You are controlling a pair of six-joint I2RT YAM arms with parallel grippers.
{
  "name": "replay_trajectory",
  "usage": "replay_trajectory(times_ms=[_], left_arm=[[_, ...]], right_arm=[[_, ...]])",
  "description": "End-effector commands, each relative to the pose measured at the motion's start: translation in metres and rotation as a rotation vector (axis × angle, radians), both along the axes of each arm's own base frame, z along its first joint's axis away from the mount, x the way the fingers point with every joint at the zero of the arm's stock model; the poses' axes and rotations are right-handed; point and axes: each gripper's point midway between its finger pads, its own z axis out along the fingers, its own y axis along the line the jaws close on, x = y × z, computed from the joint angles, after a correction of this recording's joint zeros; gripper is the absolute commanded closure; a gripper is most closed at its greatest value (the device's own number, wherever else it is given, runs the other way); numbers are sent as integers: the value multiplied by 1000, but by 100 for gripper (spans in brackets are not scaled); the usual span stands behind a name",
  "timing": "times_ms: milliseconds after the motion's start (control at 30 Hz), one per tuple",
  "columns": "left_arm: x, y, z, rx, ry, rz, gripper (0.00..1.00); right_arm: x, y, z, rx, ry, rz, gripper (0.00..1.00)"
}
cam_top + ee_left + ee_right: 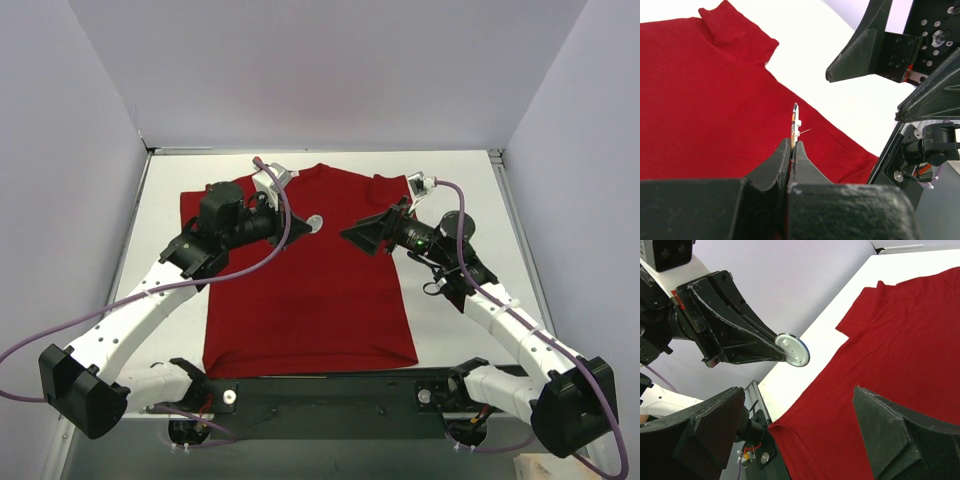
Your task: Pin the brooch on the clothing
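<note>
Brooch (792, 350) in left end effector (792, 146) shows only edge and white back.

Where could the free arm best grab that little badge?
Probably the brooch at its free rim, opposite where the left gripper pinches it. The open right gripper would come from its own side and close across the flat faces, since the disc is held on edge with only that half exposed.

- clothing (310, 300): plain solid red, no print
- brooch (792, 349): white back, silvery rim; orange and dark on its front edge
- table (200, 165): white
- cables (50, 330): purple
</note>
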Motion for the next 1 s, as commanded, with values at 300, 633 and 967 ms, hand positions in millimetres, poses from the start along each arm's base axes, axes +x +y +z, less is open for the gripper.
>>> replay_trajectory(times_ms=[300,633,967], left_arm=[[35,29,-12,100,-13,211,100],[82,50,-45,293,7,393,100],[127,70,-79,485,-5,552,100]], right_arm=[[5,2,0,-43,-53,14,4],[21,0,-42,-109,31,-19,4],[41,-6,-75,-149,148,-43,4]])
